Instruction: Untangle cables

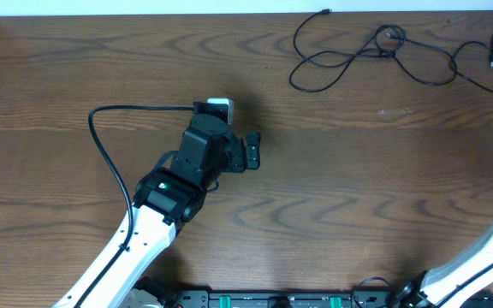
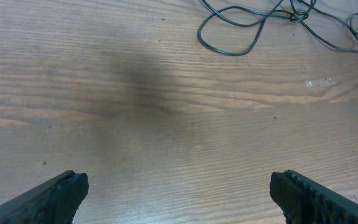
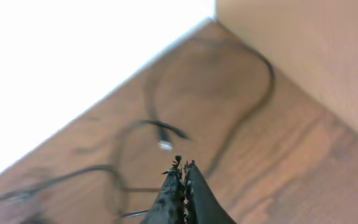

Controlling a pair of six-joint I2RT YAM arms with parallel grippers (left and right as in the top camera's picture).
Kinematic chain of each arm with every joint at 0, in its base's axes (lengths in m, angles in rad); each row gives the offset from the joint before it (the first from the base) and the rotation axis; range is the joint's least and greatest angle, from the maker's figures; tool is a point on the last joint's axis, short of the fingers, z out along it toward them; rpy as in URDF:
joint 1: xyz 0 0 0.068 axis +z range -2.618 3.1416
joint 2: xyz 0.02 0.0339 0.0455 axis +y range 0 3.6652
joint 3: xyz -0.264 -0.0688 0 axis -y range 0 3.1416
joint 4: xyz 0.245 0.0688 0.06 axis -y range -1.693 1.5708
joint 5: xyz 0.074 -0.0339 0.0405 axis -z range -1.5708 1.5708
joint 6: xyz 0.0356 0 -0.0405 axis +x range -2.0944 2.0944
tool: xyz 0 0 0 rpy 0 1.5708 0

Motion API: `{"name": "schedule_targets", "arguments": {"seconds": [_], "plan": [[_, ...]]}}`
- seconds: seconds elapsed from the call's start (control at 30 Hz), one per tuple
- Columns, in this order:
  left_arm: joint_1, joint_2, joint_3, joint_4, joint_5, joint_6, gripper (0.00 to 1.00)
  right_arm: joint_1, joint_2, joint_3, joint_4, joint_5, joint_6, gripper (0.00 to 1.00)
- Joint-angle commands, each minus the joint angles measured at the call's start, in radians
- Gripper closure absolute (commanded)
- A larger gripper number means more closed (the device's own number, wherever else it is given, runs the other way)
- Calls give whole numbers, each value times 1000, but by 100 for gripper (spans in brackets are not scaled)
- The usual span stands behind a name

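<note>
Thin black cables point(image 1: 375, 51) lie looped at the far right of the brown wooden table point(image 1: 58, 68); I judge the untangling not yet begun. My left jaws hang wide open and empty mid-table. My right jaws, pinched shut on nothing, likely must open to take a strand.

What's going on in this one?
Two robot arms are set to untangle the black cables, which lie looped together near the far edge of the table. Neither holds anything. The left gripper is wide open over bare wood, short of the loops. The right gripper is shut and empty, moving fast, with a cable with a small plug end in view.
</note>
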Motion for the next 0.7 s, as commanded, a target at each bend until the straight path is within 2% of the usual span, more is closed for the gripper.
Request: {"name": "schedule_targets", "arguments": {"seconds": [0.0,0.17,0.53,0.67], "plan": [[2,5,3,0,-12,3,0,27,-179,31,-10,-97,-19,95],[3,6,3,0,-13,3,0,72,-364,31,-16,-226,-8,88],[3,5,3,0,-12,3,0,273,-707,-2,-79,-225,-9,79],[2,5,3,0,-12,3,0,352,-843,-78,-58,-225,-11,70]]}}
